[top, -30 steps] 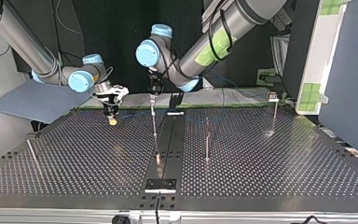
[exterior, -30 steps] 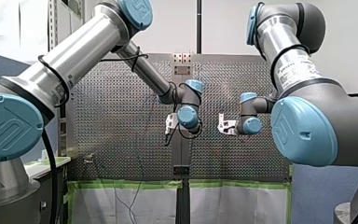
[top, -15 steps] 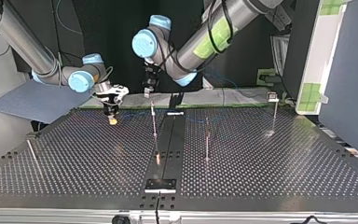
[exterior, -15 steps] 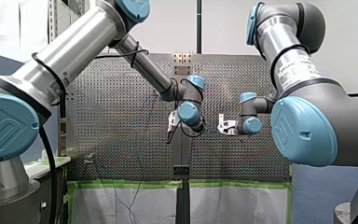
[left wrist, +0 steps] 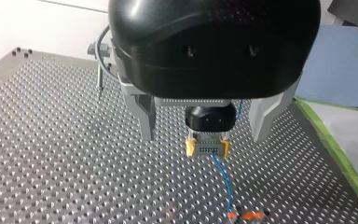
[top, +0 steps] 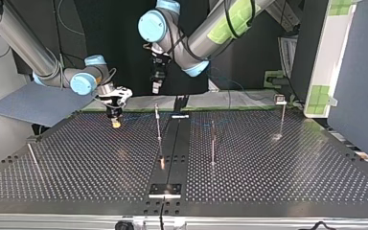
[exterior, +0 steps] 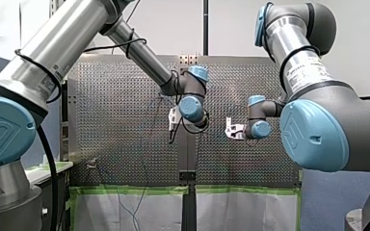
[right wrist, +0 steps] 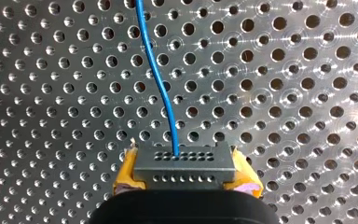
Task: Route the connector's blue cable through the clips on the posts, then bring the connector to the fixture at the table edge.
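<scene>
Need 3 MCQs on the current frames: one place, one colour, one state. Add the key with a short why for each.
1. Where is the connector?
A) lying on the table
B) between my right pincer's pads
C) hanging on a post

2. What colour is the cable leaving the connector?
A) red
B) blue
C) green

3. What state is my left pincer in?
A) open and empty
B) shut on the cable
C) shut on a post

Key:
1 B: the right wrist view shows the connector clamped between the yellow pads.
2 B: both wrist views show one blue cable running from the connector.
3 A: the left wrist view shows its metal fingers wide apart, with nothing gripped.
</scene>
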Tool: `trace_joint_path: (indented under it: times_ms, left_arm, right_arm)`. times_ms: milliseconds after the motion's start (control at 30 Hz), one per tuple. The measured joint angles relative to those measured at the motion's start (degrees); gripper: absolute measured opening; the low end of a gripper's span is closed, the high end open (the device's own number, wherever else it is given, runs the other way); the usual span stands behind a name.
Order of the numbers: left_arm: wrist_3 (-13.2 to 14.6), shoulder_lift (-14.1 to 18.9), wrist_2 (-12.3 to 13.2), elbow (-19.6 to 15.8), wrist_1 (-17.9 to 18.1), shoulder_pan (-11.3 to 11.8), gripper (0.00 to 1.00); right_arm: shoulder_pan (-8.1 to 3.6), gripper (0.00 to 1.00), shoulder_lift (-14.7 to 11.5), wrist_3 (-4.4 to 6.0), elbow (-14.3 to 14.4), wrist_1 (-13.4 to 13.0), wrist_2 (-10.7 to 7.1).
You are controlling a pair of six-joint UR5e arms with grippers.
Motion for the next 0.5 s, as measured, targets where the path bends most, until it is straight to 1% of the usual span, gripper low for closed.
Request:
trace_joint_path:
  times_ms: [133, 233, 367, 500]
  left_arm:
    - [-0.52, 2.18, -2.01, -2.18, -2.11, -0.12, 1.0]
    - [-0.68, 3.67, -2.95, -3.67, -3.57, -0.23, 1.0]
    - [-0.9, 5.48, -3.22, -5.49, -5.27, -0.54, 1.0]
    - [-1.87, 7.41, -3.08, -7.41, -4.96, -0.68, 1.0]
  right_arm:
    - [0.01, 0.0, 0.0, 0.12, 0.0, 0.2, 0.0]
    - [0.0, 0.0, 0.0, 0.15, 0.0, 0.27, 0.0]
    - [-0.01, 0.0, 0.0, 0.16, 0.0, 0.33, 0.0]
    - [-0.01, 0.0, 0.0, 0.18, 0.0, 0.35, 0.0]
